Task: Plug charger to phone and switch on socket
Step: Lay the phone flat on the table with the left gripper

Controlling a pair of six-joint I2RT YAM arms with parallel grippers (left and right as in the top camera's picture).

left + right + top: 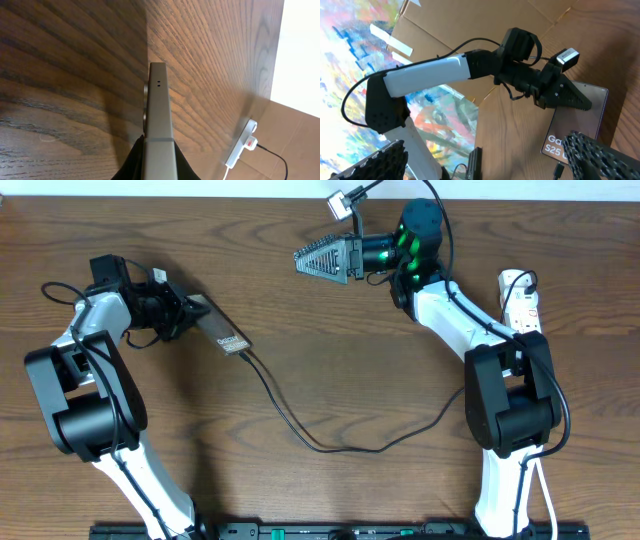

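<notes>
Right now the left end effector (pixel 188 312) is clamped on the phone (pixel 222 333) at the left side of the table (pixel 330 360). It grips the phone at the upper end, and the rest of the slab reaches out toward the table's middle. From the left wrist the phone shows edge-on, pinched between the black fingers (pixel 131 162) at the bottom of the view. I cannot tell whether it touches the wood. The right wrist view shows its brown face and part of the white lettering.

The charger (pixel 335 449) is a thin black cable that meets the free lower end of the phone. It sags in a wide curve across the middle of the table, then climbs toward the right arm. Whether its tip is fully seated in the phone cannot be made out.

The right end effector (pixel 300 257) hangs over the far middle of the table, pointing left at the phone and well apart from it. In its own camera the two ribbed fingers (pixel 602 156) stand wide apart, holding nothing.

The socket (pixel 516 285) lies at the far right edge, partly behind the right arm, with red marks showing. The position of its switches is too small to read.
</notes>
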